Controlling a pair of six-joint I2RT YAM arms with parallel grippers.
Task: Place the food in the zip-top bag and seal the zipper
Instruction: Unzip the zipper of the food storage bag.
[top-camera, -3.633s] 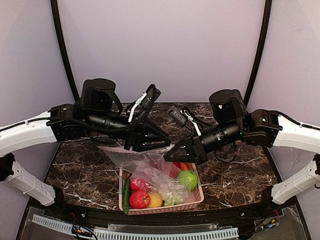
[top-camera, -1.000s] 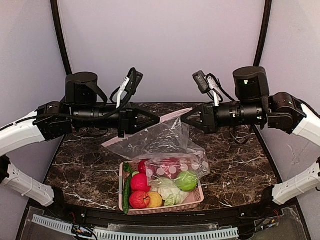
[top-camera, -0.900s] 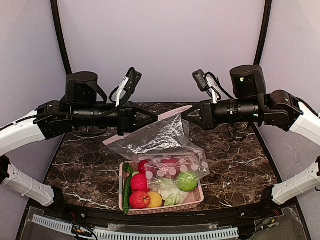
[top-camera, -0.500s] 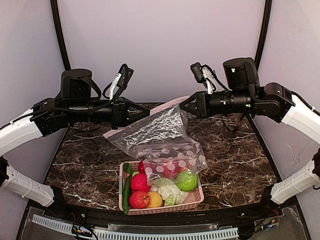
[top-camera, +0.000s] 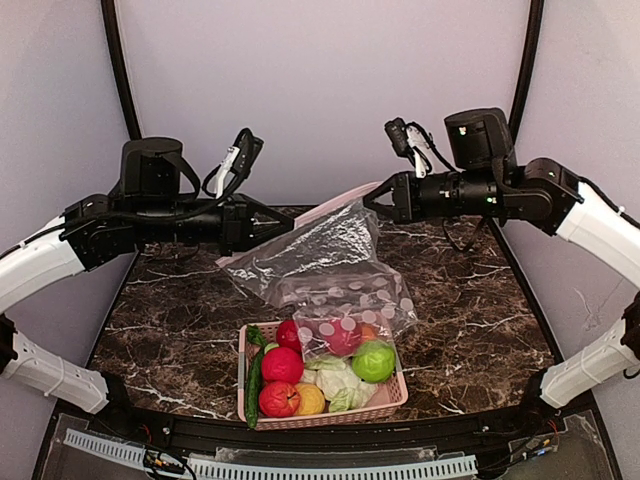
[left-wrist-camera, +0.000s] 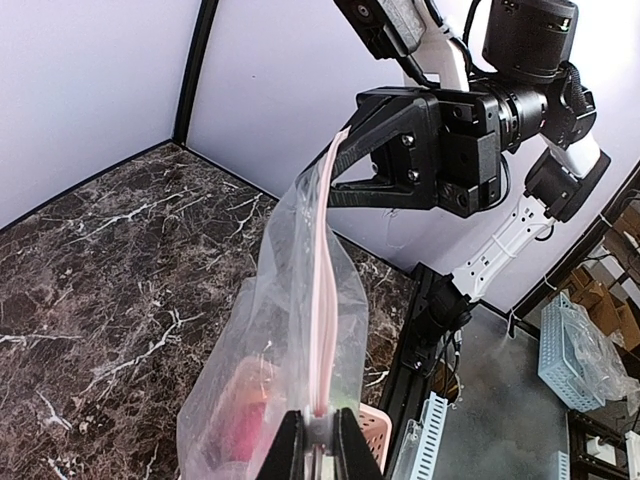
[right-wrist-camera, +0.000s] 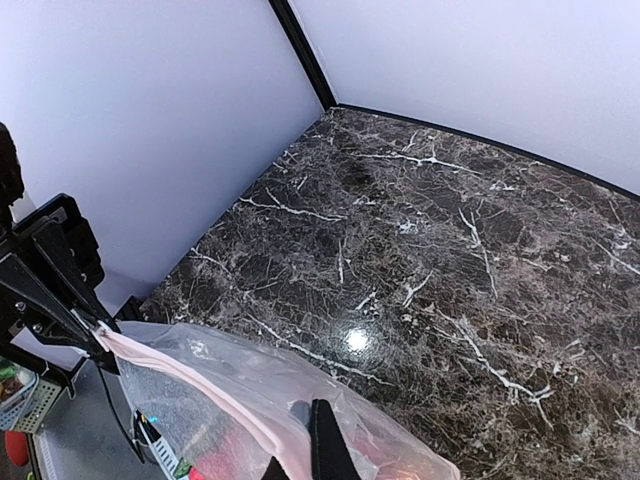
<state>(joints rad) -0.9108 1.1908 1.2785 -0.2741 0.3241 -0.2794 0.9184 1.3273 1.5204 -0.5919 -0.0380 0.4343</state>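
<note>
The clear zip-top bag (top-camera: 322, 262) hangs in the air between my two grippers, its lower end drooping over the basket. Red food (top-camera: 343, 338) shows through its bottom. The pink zipper (top-camera: 335, 203) runs taut along the top edge. My left gripper (top-camera: 288, 222) is shut on the zipper's left part (left-wrist-camera: 325, 300), pinching the strip between its fingers (left-wrist-camera: 322, 440). My right gripper (top-camera: 372, 200) is shut on the strip's right end (right-wrist-camera: 200, 385), its dark fingertip (right-wrist-camera: 322, 440) pressed against the plastic. More food lies in the basket: red balls (top-camera: 282, 365), a green ball (top-camera: 374, 361), cabbage (top-camera: 335, 380), a cucumber (top-camera: 254, 375).
A pink slatted basket (top-camera: 396, 392) stands at the near middle of the dark marble table (top-camera: 170, 340), under the bag. Black frame posts rise at the back corners, and a black rail runs along the table's near edge.
Both arms have lifted the bag from low over the basket to well above it. Over the last second they rose further, and the left gripper drew back to the left.
</note>
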